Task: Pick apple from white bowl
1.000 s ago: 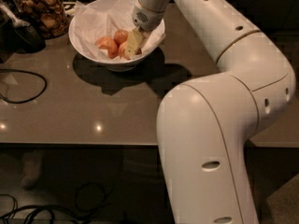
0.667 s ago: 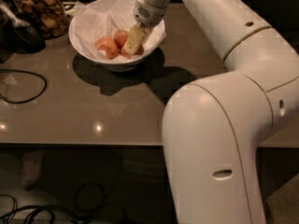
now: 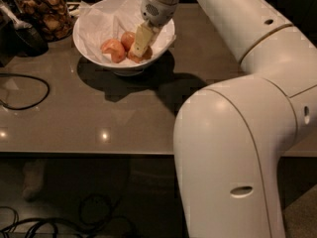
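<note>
Far left, a thin black cable [image 3: 22, 92] loops on the glossy grey-brown surface [image 3: 124, 125], and its left end runs out of view. Above it sits a dark object [image 3: 25, 39] I can't identify. Next is a glass jar of brown snacks [image 3: 45, 13], its top cut off by the edge.

Now the large glossy white bowl [image 3: 92, 56]. It stands upright on its small foot near the back of the surface, mouth open upward, lined with crinkled white paper [image 3: 99, 21]. Three reddish-orange apples lie in the bottom, touching each other: the left apple [image 3: 113, 49], the middle apple [image 3: 127, 39] and the right apple [image 3: 144, 56]. They look roundish to me. I can't pick out a long axis or a stem on any of them.

The claw [image 3: 140, 43] is down inside the bowl, slanting down-left from the wrist, right against the middle and right apples and partly covering them. It's closed, but I can't tell whether it's gripping fruit.

Right of that, the bulky white robot arm [image 3: 233, 148] fills the foreground and hides the surface's right side.

Compared with a second ago, the claw has risen slightly and the apples sit where they were, while the big arm segment has swung slightly rightward.
</note>
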Available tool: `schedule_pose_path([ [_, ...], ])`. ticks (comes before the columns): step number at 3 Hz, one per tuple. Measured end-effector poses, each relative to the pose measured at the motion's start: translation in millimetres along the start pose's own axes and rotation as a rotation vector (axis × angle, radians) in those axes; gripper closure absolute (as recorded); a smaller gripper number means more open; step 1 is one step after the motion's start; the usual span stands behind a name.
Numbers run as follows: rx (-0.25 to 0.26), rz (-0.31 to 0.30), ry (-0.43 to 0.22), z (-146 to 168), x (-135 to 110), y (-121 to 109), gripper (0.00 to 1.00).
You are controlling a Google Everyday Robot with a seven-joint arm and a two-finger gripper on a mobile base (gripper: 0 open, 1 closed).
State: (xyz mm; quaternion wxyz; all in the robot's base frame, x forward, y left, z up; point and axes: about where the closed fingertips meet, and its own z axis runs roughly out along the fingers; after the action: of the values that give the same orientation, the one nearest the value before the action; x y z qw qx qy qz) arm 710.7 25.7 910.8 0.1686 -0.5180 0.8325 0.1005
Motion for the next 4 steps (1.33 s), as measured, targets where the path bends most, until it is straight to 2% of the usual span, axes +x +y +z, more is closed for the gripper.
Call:
schedule_pose_path([
  [1,0.002,-0.032,0.011,0.8,-6.3,2.4,1.0],
  [2,0.002,-0.032,0.011,0.9,-6.4,2.4,0.82],
  [4,0.002,-0.032,0.011,0.9,-6.4,2.4,0.35],
])
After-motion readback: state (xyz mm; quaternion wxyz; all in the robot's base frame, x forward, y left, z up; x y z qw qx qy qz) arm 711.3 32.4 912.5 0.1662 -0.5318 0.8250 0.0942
